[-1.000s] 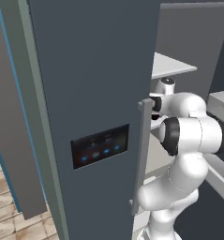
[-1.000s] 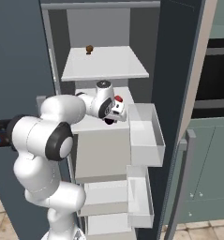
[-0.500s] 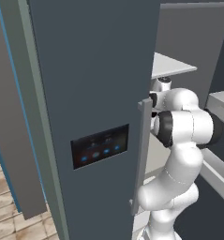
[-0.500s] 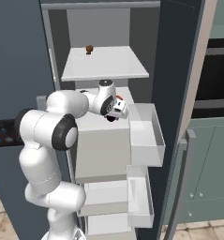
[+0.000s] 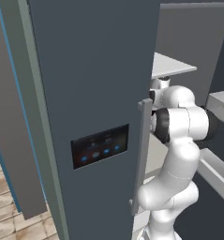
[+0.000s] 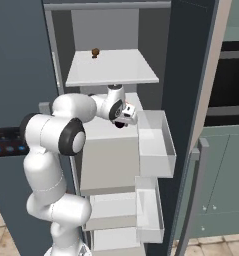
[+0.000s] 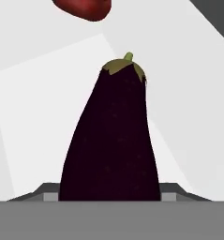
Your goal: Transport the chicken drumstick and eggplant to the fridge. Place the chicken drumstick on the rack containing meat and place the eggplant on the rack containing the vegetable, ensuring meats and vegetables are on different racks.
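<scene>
**Gripper holding the eggplant inside the open fridge**

In the hand view, the eggplant [image 7: 114, 136] stands large and dark purple in the middle of the frame, its green cap pointing away from the camera. Its wide lower end sits between the grey fingertips, which show on either side, so the fingers are parted and clasped around its body. Behind it lies a pale shelf surface, and a red rounded item [image 7: 85, 7] shows at the top edge, apart from the eggplant.

In the right base view, the fridge [image 6: 191, 75] stands open, with pale shelves and drawers. The white arm reaches in from the left, and the gripper [image 6: 122, 120] sits just under the upper shelf [image 6: 116, 75], over the white block of the middle compartment. A dark sliver of the eggplant shows beneath the hand. A small brown item [image 6: 95, 52] rests at the back of the upper shelf; what it is cannot be told at this size.

In the left base view, the slate-grey fridge door with its black panel [image 5: 100, 145] of blue lights covers most of the frame.

Compared with a second ago, the elbow has swung upward and the hand has edged slightly right. The grip looks unchanged.
</scene>
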